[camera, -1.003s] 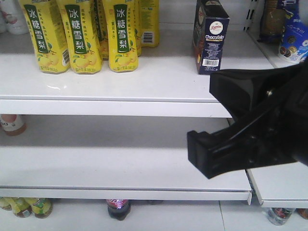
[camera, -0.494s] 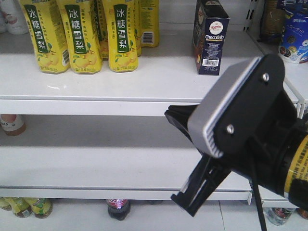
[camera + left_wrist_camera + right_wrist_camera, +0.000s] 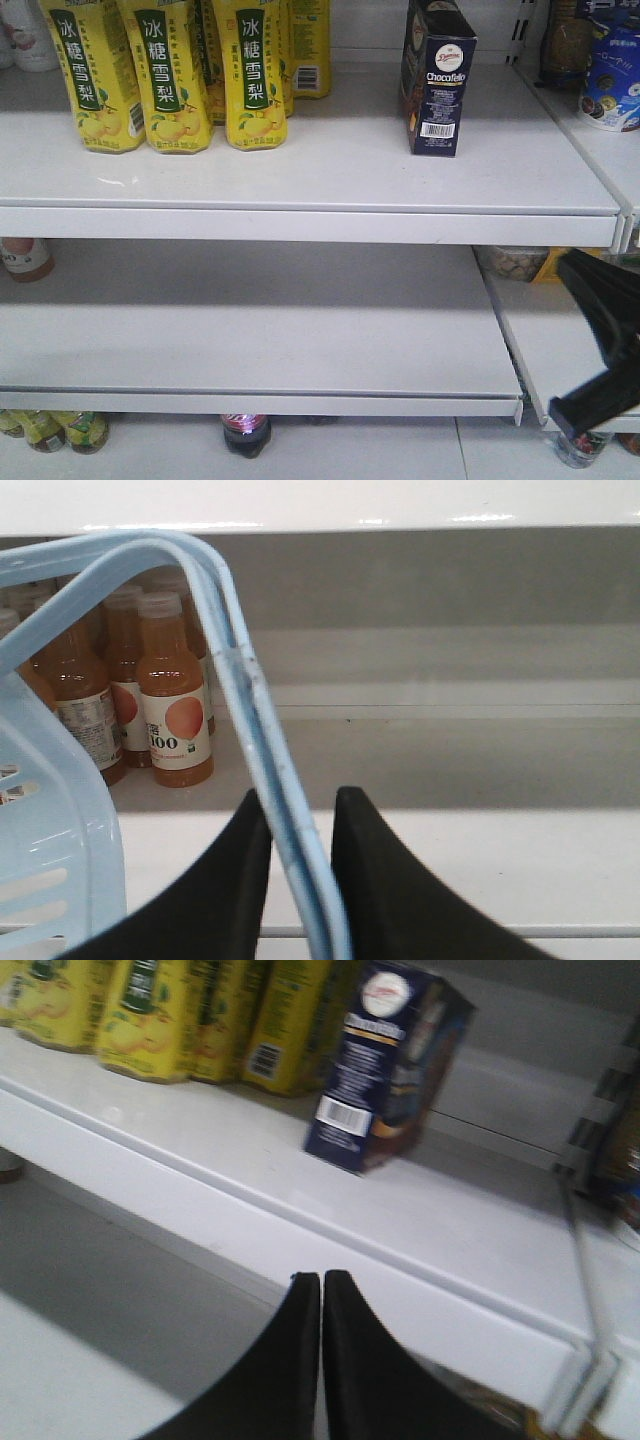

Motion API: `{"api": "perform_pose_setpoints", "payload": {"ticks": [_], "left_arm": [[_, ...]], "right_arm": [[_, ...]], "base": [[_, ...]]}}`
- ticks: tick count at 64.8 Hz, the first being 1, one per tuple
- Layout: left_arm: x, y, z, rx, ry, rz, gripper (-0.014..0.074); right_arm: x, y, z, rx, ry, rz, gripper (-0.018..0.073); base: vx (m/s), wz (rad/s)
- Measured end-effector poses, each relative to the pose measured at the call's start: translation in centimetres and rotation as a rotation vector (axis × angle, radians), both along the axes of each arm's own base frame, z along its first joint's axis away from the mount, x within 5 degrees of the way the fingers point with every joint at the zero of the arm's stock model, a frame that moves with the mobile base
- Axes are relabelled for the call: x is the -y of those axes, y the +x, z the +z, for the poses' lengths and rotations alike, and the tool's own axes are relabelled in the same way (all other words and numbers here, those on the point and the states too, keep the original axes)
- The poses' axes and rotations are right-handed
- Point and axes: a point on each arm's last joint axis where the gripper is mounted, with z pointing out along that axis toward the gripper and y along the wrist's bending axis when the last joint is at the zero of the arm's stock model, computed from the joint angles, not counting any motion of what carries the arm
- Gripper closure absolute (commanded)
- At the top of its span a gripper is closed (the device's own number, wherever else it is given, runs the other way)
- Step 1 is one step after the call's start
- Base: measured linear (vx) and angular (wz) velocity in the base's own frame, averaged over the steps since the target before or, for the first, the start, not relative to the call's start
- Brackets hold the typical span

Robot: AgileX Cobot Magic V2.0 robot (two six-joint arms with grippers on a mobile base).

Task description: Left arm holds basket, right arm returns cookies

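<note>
The cookies (image 3: 438,85), a dark navy Chocofelo box, stand upright on the white top shelf (image 3: 330,170), right of centre, touched by nothing. The right wrist view shows the cookies (image 3: 385,1070) up on the shelf. My right gripper (image 3: 322,1278) is shut and empty, below and in front of the shelf edge. Only a black part of the right arm (image 3: 605,340) shows at the lower right of the front view. My left gripper (image 3: 300,805) is shut on the loop handle (image 3: 240,680) of the pale blue basket (image 3: 50,860), whose slotted wall shows at the lower left.
Yellow drink bottles (image 3: 165,75) stand in a row at the top shelf's left. Snack packages (image 3: 610,70) fill the neighbouring shelf on the right. Orange juice bottles (image 3: 170,705) stand behind the basket handle. A dark bottle (image 3: 245,435) sits under the lowest shelf.
The right arm has pulled back from right of centre in the front view to the right edge. The cookies have stayed on the top shelf.
</note>
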Motion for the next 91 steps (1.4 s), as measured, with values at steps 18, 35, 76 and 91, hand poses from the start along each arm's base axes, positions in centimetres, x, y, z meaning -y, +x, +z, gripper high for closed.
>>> {"api": "perform_pose_setpoints", "payload": {"ticks": [18,35,76,91], "left_arm": [[0.0,0.0,0.0,-0.001,0.000,0.000,0.0603],[0.0,0.0,0.0,-0.001,0.000,0.000,0.0603],[0.0,0.0,-0.1,-0.007,0.000,0.000,0.0603],[0.0,0.0,-0.1,-0.007,0.000,0.000,0.0603]], "right_arm": [[4.5,-4.5,-4.5,-0.029,0.142,-0.347,0.0567],[5.2,-6.7,-8.2,-0.032,0.228,-0.453,0.0567],[5.1,-6.9,-9.2,-0.094,0.254,-0.459,0.0567],[5.1,-6.9,-9.2,-0.094,0.254,-0.459,0.0567]], "base": [[0.00,0.00],[0.00,0.00],[0.00,0.00],[0.00,0.00]]}}
